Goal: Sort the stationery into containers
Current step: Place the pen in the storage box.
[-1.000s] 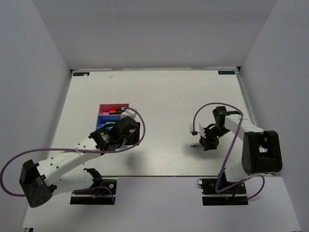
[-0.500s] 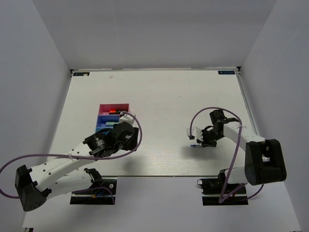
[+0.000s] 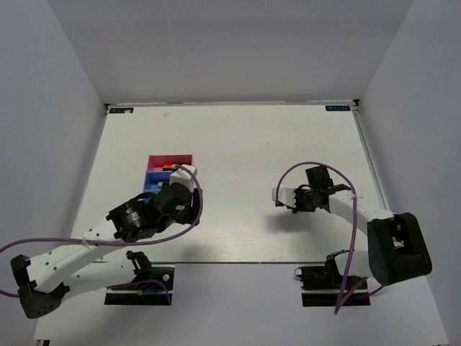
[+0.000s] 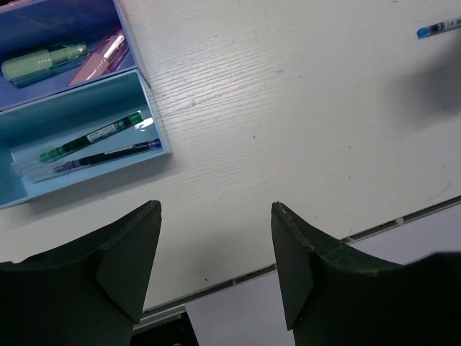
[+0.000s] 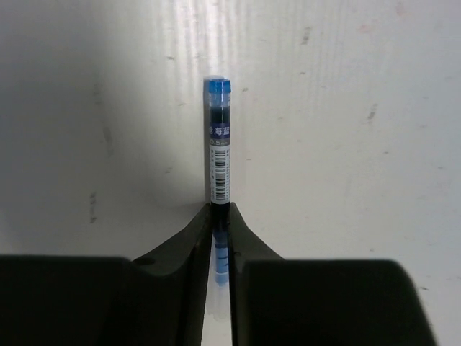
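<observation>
My right gripper (image 5: 220, 209) is shut on a thin blue-capped pen (image 5: 219, 155), held lengthwise on the table; in the top view this gripper (image 3: 294, 200) is right of centre. The pen also shows in the left wrist view (image 4: 438, 29). My left gripper (image 4: 216, 209) is open and empty, above the table's near edge, right of the trays (image 3: 184, 203). The light blue tray (image 4: 155, 108) holds a green pen (image 4: 90, 137) and a dark pen (image 4: 108, 155). The dark blue tray (image 4: 21, 21) holds a pastel green highlighter (image 4: 43, 61) and a pink one (image 4: 97, 59).
The magenta tray (image 3: 170, 157) stands behind the dark blue tray (image 3: 153, 177), with an orange-capped item inside. White walls enclose the table on three sides. The near table edge (image 4: 324, 249) runs just below my left fingers. Purple cables loop from both arms.
My right gripper closed on the blue pen and moved left and farther from the near edge. My left arm drew back toward the near left, covering a little more of the trays.
</observation>
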### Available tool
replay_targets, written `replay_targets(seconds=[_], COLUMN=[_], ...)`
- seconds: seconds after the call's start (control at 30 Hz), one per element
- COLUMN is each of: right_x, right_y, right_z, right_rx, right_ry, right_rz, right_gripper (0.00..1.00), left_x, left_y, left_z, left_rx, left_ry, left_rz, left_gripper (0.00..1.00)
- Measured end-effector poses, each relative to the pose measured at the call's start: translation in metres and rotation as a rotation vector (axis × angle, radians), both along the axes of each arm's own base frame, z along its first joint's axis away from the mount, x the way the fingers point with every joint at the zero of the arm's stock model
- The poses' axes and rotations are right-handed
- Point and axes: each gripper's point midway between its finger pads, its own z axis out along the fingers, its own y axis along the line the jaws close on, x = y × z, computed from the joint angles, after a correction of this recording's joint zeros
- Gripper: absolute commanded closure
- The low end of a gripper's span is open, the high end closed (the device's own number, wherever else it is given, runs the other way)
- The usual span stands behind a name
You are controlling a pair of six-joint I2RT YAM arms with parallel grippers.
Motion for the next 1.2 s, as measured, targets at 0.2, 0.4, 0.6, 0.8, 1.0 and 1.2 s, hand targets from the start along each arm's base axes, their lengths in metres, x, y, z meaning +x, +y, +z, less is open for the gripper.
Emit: replay_targets(seconds=[0.2,0.4,0.6,0.8,1.0,1.2], right_x=[0.025,0.028,-0.005,0.02,0.024,0.012], right_y=[0.0,0.006,0.044,0.145,0.246,0.337], right_z=[0.001,0.008,0.037,0.116,0.175,0.195], right_rx=[-0.025,-0.034,0.06,0.29,0.51,0.652], right_ry=[-0.126,-0.058,0.332,0.529,0.702,0.934], right_rz=[-0.005,0.004,0.047,0.104,0.069,0.029], right_gripper=[1.0,1.0,1.0,1.0,1.0,1.0], left_x=[-0.001,-0.002,0.0,-0.005,-0.014,-0.02], left_y=[0.004,0.004,-0.009,-0.028,-0.042,-0.058], left_z=[-0.002,0.001,0.038,0.09,0.127,0.134], left_rx=[0.015,0.026,-0.046,-0.179,-0.279,-0.302], left_ry=[0.004,0.008,-0.033,-0.103,-0.174,-0.18], left_rz=[0.004,-0.006,-0.055,-0.16,-0.284,-0.382], left_gripper=[0.27,0.27,0.27,0.27,0.27,0.27])
